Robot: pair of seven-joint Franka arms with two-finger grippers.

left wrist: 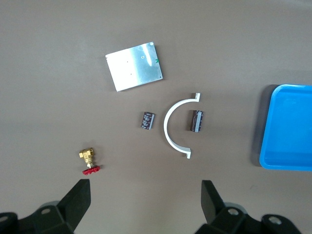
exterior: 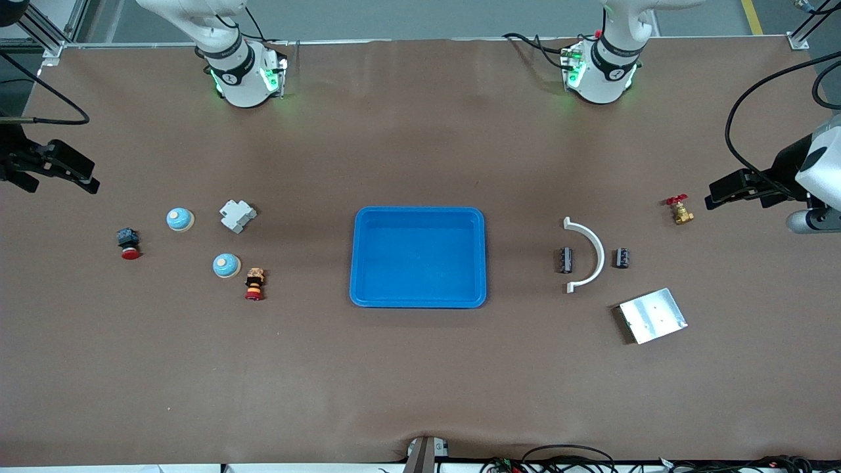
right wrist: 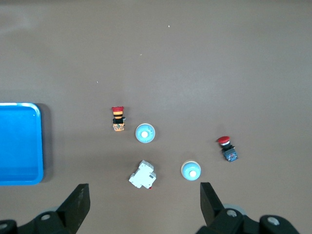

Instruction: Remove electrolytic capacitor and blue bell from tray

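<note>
Two black capacitors lie toward the left arm's end of the table, one (exterior: pixel 565 259) inside the curve of a white bracket and one (exterior: pixel 621 257) outside it; both show in the left wrist view (left wrist: pixel 196 121) (left wrist: pixel 147 120). Two light blue bells (exterior: pixel 179 219) (exterior: pixel 227 265) sit toward the right arm's end and show in the right wrist view (right wrist: pixel 191 170) (right wrist: pixel 145 133). A blue tray (exterior: pixel 420 211) lies empty at the table's middle. My left gripper (exterior: pixel 719 190) (left wrist: pixel 146 195) is open and empty, up over the table's end near the brass valve. My right gripper (exterior: pixel 82 174) (right wrist: pixel 144 195) is open and empty, up over its own end.
A white curved bracket (exterior: pixel 588 253), a metal plate (exterior: pixel 652 315) and a brass valve with a red handle (exterior: pixel 680 210) lie near the capacitors. A white breaker (exterior: pixel 237 215) and two red push buttons (exterior: pixel 129 243) (exterior: pixel 255 284) lie near the bells.
</note>
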